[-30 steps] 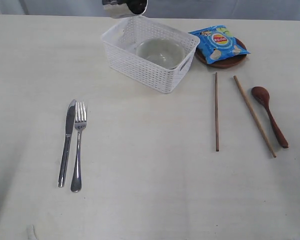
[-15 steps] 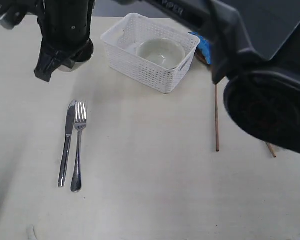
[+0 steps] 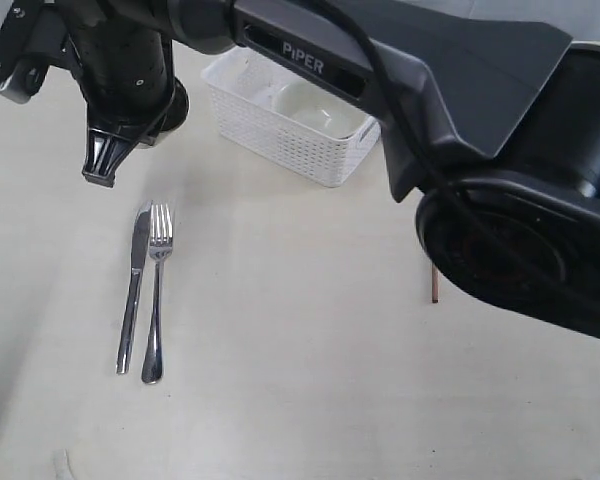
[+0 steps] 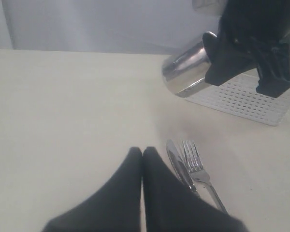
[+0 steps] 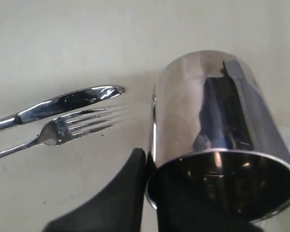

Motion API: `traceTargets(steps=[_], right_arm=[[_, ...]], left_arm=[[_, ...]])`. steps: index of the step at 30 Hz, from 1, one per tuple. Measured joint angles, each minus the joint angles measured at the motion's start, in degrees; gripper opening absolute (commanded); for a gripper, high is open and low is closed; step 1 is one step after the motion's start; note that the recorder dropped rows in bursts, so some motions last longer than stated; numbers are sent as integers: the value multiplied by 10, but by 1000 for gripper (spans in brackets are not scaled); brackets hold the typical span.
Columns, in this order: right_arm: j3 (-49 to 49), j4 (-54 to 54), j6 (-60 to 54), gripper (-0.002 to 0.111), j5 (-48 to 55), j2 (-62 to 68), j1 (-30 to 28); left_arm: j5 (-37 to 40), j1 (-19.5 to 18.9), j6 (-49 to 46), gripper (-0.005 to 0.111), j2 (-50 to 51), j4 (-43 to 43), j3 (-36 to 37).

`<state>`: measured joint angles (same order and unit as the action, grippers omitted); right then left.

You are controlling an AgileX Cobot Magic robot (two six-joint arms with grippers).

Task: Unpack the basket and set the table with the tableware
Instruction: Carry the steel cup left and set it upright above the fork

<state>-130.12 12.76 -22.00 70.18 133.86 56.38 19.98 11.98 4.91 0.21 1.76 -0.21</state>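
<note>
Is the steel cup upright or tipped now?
Tipped. The right end effector holds the steel cup slanted in the air above the table, near the fork.

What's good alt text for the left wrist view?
The right gripper holds a shiny steel cup tilted above the cream table, beside the white basket. A knife and fork lie side by side on the table nearby, and the left gripper, shut, is nearest the camera.

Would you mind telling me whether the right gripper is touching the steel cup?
Touching. The right wrist view shows the right gripper pinching the rim of the steel cup.
</note>
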Motion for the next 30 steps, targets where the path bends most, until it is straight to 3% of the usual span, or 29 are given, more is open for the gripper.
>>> traceTargets(steps=[5,15,23,30], right_arm=[[2,1,67,0,0,-1,0],[6,-45,76,0,1,-62,-1],[147,-119,12,0,0,-84,-54],[174,-109,13,0,0,-86,-54]], left_arm=[[0,0,0,0,0,0,0],[0,0,0,0,0,0,0],[0,0,0,0,0,0,0],[0,0,0,0,0,0,0]])
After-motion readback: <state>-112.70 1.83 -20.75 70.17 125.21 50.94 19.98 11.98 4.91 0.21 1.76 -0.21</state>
